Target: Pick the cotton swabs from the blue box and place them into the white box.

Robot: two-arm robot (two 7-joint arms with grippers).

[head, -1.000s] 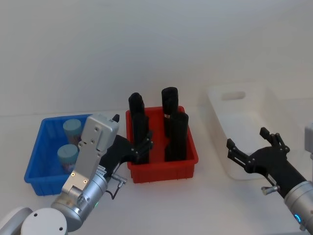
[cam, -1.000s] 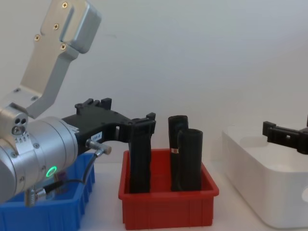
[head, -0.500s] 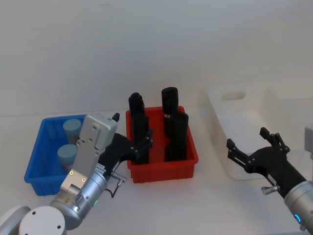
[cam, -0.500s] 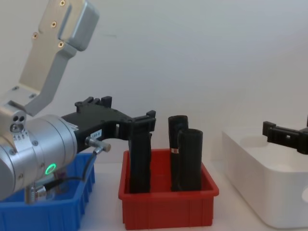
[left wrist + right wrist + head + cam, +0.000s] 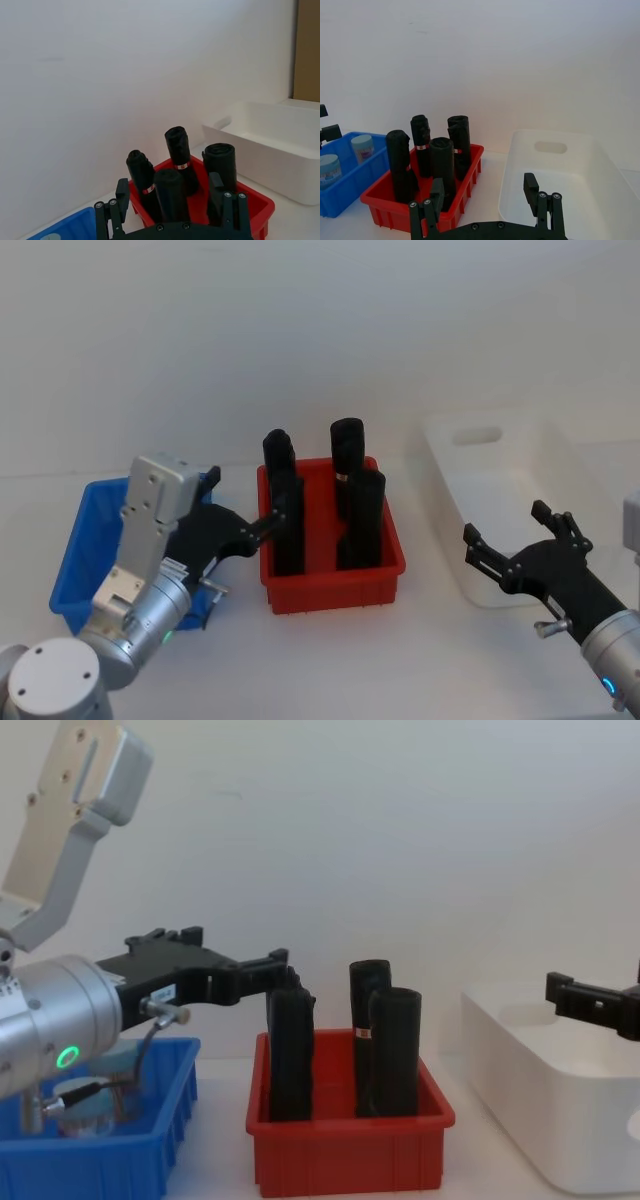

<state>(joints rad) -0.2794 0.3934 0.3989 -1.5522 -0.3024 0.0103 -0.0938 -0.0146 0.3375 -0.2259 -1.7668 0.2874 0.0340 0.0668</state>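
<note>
The blue box (image 5: 72, 572) sits at the table's left, mostly covered in the head view by my left arm. Two cotton swabs jars (image 5: 362, 147) (image 5: 329, 170) with pale blue lids stand inside it, and one jar (image 5: 88, 1118) shows low in the chest view. My left gripper (image 5: 244, 502) hangs open above the gap between the blue box's right end and the red bin, holding nothing. The white box (image 5: 482, 436) stands at the right. My right gripper (image 5: 505, 522) is open and empty, held still near that box's front left corner.
A red bin (image 5: 335, 590) with several tall black cylinders (image 5: 360, 520) stands between the blue box and the white box. One cylinder (image 5: 290, 1055) is just beyond my left gripper's fingertips (image 5: 275, 960). A plain white wall closes the back of the table.
My left arm has shifted slightly to the left, now hiding the jars in the head view. The right arm has not moved.
</note>
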